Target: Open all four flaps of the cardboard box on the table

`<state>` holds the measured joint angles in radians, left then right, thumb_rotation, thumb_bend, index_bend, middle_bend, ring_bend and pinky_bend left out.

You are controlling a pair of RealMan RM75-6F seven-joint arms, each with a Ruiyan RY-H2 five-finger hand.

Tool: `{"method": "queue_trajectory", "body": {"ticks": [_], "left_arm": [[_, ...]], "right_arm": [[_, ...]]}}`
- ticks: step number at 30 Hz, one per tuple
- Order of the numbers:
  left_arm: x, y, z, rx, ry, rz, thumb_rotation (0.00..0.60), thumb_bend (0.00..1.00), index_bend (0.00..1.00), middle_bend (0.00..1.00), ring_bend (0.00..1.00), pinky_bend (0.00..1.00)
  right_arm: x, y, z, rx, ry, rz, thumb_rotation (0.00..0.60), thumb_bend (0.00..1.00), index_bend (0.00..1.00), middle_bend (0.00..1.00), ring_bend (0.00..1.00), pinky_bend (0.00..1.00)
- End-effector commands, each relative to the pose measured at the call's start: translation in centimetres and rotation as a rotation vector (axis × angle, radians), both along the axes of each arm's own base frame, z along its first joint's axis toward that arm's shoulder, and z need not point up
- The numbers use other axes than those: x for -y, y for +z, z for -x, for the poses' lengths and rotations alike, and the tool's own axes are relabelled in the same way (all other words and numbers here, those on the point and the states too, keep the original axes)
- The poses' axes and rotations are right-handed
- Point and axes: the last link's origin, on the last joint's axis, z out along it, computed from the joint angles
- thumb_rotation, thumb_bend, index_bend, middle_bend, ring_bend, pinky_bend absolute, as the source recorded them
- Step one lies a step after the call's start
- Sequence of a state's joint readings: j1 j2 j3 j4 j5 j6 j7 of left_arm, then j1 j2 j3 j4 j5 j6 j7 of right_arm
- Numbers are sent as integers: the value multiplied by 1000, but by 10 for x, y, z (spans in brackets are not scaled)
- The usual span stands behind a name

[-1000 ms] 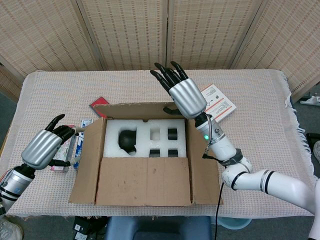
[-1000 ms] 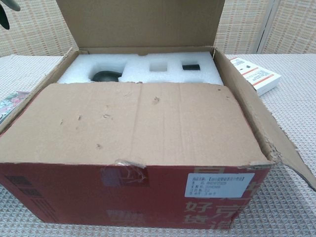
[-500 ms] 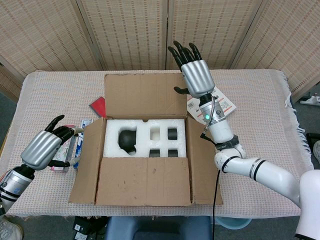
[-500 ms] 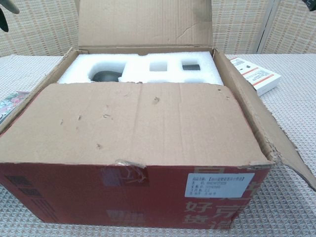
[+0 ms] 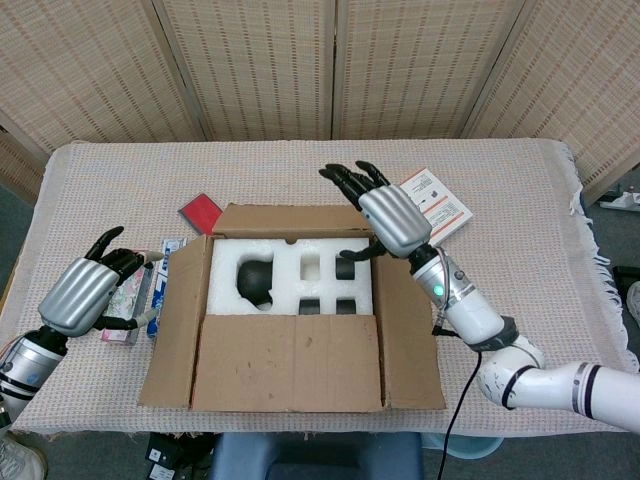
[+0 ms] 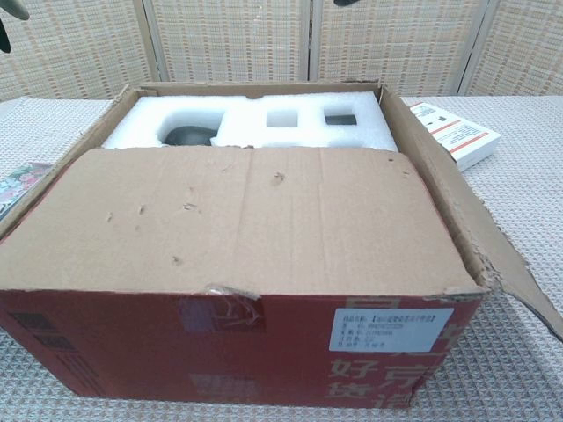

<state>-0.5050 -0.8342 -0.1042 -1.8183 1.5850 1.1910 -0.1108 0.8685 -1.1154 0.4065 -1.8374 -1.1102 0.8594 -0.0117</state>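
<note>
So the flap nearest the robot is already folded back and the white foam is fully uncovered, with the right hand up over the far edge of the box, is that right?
Not quite. The near flap lies flat over the front of the cardboard box, covering part of the white foam; only the foam's far part shows, plainest in the chest view. The right hand is indeed over the box's far edge, as the head view shows.

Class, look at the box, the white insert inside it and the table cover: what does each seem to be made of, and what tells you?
Box: brown cardboard, matte; creases and a torn edge show.
White insert: looks like foam, soft matte white with cut-out pockets.
Table cover: apparently woven cloth, with a visible weave and fringed edge.
</note>
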Motion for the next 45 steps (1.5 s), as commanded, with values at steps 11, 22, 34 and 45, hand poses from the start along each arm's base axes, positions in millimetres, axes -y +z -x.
{"method": "queue_trajectory", "body": {"ticks": [11, 22, 34, 45], "left_arm": [[1, -1, -2, 11, 1, 9, 408, 277, 229, 376, 311, 0], [3, -2, -3, 28, 6, 28, 252, 274, 233, 373, 295, 0], [4, -2, 0, 35, 13, 32, 233, 274, 235, 373, 293, 0], [3, -2, -1, 40, 9, 36, 227, 274, 241, 372, 290, 0]], "right_arm": [[-56, 1, 38, 40, -161, -433, 368, 93, 83, 182, 170, 0], [-55, -21, 38, -56, -145, -544, 330, 48, 125, 241, 213, 0], [-56, -34, 31, -119, -107, -580, 329, 46, 125, 260, 197, 0], [-64, -38, 25, -115, -95, -610, 328, 47, 126, 269, 206, 0]]}}
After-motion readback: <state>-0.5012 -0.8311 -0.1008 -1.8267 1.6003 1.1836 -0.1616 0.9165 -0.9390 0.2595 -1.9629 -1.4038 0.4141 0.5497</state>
